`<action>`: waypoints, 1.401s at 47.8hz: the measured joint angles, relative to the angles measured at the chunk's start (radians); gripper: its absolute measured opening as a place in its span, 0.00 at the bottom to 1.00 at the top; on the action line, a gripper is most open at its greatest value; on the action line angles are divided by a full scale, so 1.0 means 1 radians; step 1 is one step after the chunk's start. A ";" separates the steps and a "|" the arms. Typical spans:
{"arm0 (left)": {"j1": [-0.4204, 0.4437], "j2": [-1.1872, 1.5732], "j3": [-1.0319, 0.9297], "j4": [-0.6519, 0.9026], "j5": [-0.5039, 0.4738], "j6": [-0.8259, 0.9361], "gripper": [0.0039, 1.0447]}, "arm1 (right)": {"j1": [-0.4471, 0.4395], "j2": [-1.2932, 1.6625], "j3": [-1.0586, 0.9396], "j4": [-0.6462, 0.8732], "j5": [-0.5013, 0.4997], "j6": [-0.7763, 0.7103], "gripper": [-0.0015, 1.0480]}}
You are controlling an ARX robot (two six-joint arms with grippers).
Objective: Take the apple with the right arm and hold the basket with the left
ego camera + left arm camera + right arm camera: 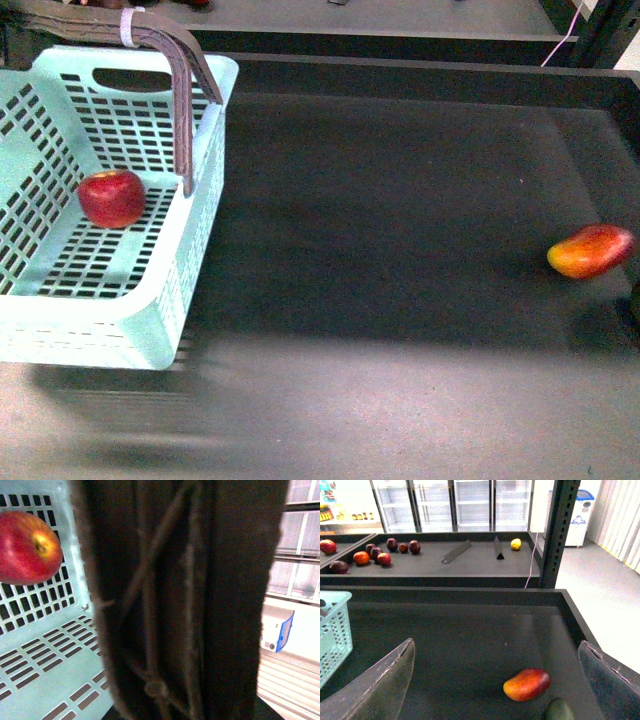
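The apple (pixel 112 197), red with a yellow patch, lies on the slotted floor of the turquoise basket (pixel 150 310) at the left of the dark shelf. The basket's brown handles (pixel 183 110) are swung up, bound by a white tie (pixel 130 27). In the left wrist view the handle (pixel 185 605) fills the middle, with my left gripper (pixel 185 680) shut on it; the apple (pixel 27 547) shows beyond. My right gripper (pixel 496 645) stands open over the shelf's right part, far from the basket (pixel 335 625), holding nothing. Neither arm shows in the front view.
An elongated red-orange fruit (pixel 590 250) lies at the shelf's right, below my right gripper, next to a dark green fruit (pixel 559 711). The shelf has a raised rim (pixel 570 610). A dark post (pixel 560 530) stands behind, and a farther shelf holds several fruits (pixel 370 555).
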 joint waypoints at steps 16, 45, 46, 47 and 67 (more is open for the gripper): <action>0.032 0.068 0.006 0.076 0.077 0.023 0.15 | 0.000 0.000 0.000 0.000 0.000 0.000 0.92; 0.023 -0.140 -0.066 -0.016 0.000 0.005 0.95 | 0.000 0.000 0.000 0.000 0.000 0.000 0.92; 0.020 -0.159 -0.076 -0.022 -0.010 -0.001 0.94 | 0.000 0.000 0.000 0.000 0.000 0.000 0.92; 0.018 -0.180 -0.085 -0.031 -0.020 -0.003 0.93 | 0.000 0.000 0.000 0.000 0.000 0.000 0.92; -0.048 -0.484 -0.459 0.484 -0.040 0.854 0.63 | 0.000 0.000 0.000 0.000 0.002 0.000 0.92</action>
